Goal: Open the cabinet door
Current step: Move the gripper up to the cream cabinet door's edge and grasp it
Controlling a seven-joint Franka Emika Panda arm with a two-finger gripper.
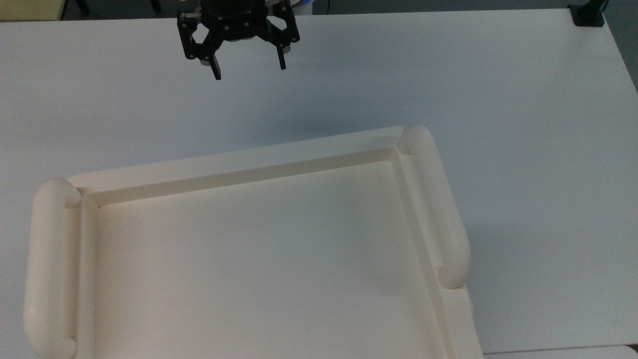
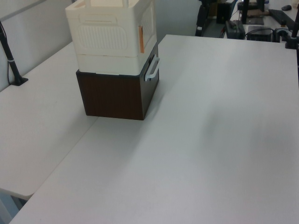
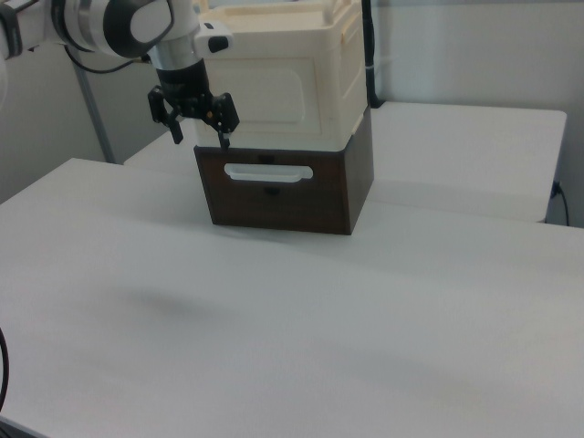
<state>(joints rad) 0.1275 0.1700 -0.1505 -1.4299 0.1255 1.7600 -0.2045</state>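
The cabinet is a cream box on a dark brown base. Its cabinet door (image 3: 274, 94) is the cream front panel with a raised rim, and it lies flat against the box; in the left view the cabinet door (image 2: 149, 21) is the box's right face. The top view looks down on the cabinet's recessed top (image 1: 259, 259). My black gripper (image 1: 249, 69) hangs open over the table beyond the cabinet's front edge, holding nothing. In the right view the gripper (image 3: 200, 139) stands before the door's lower left corner, apart from it.
The brown base holds a drawer with a white handle (image 3: 268, 172) (image 2: 153, 68) just under the door. The white table (image 1: 523, 149) spreads wide around the cabinet. A black clamp (image 1: 588, 15) sits at the table's far corner, and a black pole (image 2: 11, 65) stands at the left view's left.
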